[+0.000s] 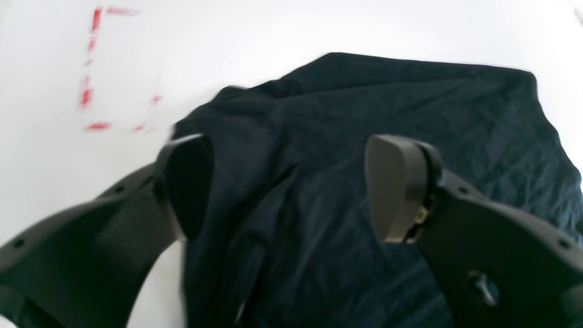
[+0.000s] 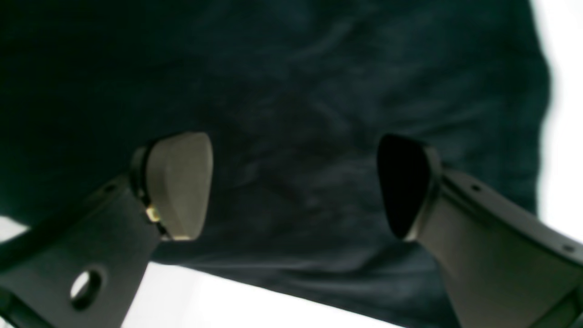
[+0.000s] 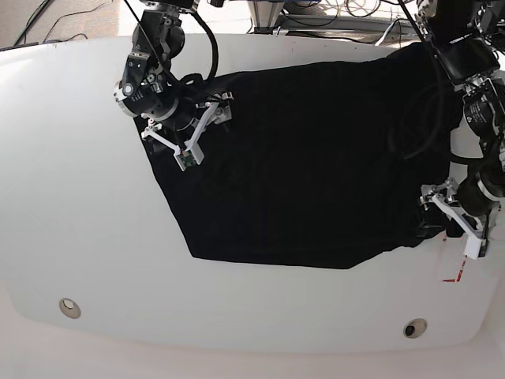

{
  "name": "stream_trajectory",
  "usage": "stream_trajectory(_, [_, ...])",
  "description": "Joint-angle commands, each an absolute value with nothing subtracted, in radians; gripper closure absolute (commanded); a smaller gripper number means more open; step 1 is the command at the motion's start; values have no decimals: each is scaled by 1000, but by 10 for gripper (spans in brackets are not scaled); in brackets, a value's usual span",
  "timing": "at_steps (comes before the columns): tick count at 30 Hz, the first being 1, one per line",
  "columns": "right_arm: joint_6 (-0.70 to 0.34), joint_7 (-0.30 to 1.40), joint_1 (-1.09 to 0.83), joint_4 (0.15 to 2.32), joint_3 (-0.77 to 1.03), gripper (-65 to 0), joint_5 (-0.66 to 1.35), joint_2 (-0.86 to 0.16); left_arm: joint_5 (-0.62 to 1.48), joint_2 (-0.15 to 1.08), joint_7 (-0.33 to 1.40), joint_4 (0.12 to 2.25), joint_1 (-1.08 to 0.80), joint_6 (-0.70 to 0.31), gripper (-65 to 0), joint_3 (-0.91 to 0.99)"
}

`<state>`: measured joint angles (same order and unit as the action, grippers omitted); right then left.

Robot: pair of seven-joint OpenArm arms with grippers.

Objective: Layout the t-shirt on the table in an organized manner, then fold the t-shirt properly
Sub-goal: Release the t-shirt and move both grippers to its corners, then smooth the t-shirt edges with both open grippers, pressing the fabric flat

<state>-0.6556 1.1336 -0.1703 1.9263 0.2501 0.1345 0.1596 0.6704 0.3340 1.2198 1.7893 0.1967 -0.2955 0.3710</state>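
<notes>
t-shirt (image 3: 300,166) lies mostly spread on the table (image 3: 87,197), bunched by the left gripper (image 1: 291,187); both it and the right gripper (image 2: 296,182) gape empty, so pinch that rumpled edge and draw outward.

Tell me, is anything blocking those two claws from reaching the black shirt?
Nothing visible. Both the left gripper and the right gripper hang open right over the t-shirt, with only bare fabric between their fingers. The table around it shows no obstacles either.
</notes>
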Motion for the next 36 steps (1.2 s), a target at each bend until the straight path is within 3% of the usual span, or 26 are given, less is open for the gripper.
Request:
stream_trajectory(1, [-661,1112,-177,1966,246,-547,140,157,616,325,1139,1801,213,-297,-494,308])
stream_trajectory(6, [-662,1112,-202,1979,209,-547,140,157,499,302,1033,1782,213,-297,-494,168])
stream_trajectory(14, [-662,1113,-249,2009,110,-547,139,157,417,294,946,1687,234,-297,-493,147])
stream_trajectory(26, [-698,1113,-308,2018,-110,-547,137,54,355,338,943,1667,226,-297,-493,151])
stream_trajectory(36, [-698,1043,-302,2017,-294,-547,137,-105,352,343,943,1667,225,-297,-493,202])
